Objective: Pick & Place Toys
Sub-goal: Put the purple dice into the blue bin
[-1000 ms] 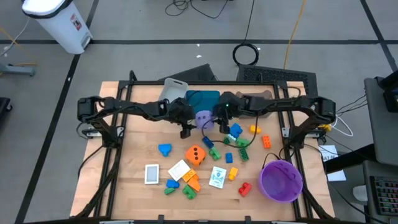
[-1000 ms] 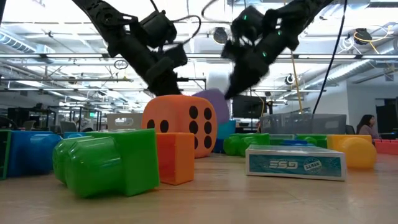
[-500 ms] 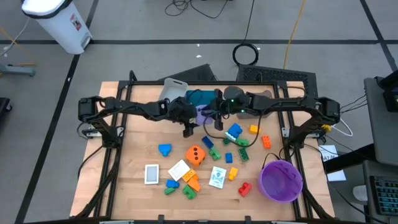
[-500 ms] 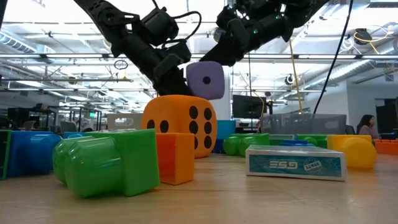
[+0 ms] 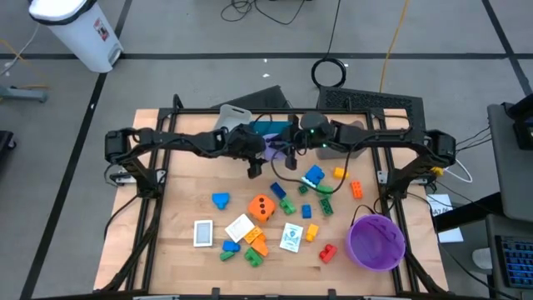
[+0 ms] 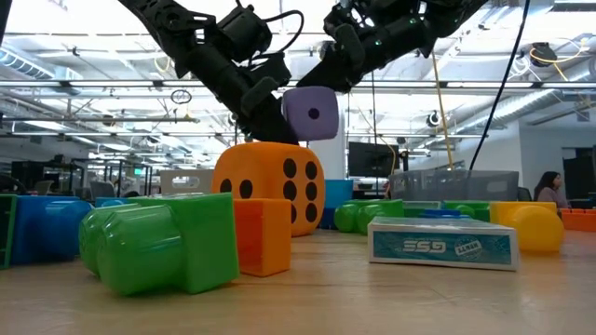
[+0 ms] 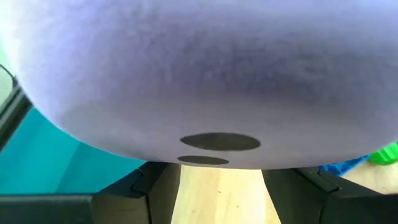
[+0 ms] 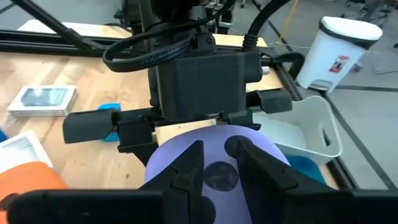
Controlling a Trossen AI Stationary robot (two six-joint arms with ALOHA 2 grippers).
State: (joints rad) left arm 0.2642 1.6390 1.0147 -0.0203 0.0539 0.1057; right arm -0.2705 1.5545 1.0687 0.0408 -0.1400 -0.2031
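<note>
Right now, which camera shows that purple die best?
The low view: the purple die hangs whole above the orange die, between both grippers. From above the arms hide it; the left wrist view is filled by it; the right wrist view shows part of it.

The smaller die [image 6: 310,113] hung above the desk [image 5: 183,212] between the left gripper [image 5: 254,152] and right gripper [image 5: 289,155], over the trays' [image 5: 265,127] front edge, with the larger die [image 5: 262,207] and scattered bricks [image 5: 313,177] lying nearer the front and the bowl [image 5: 376,242] at the front right.

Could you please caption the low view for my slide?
Both grippers meet at the purple die, lifted above the orange die.
</note>
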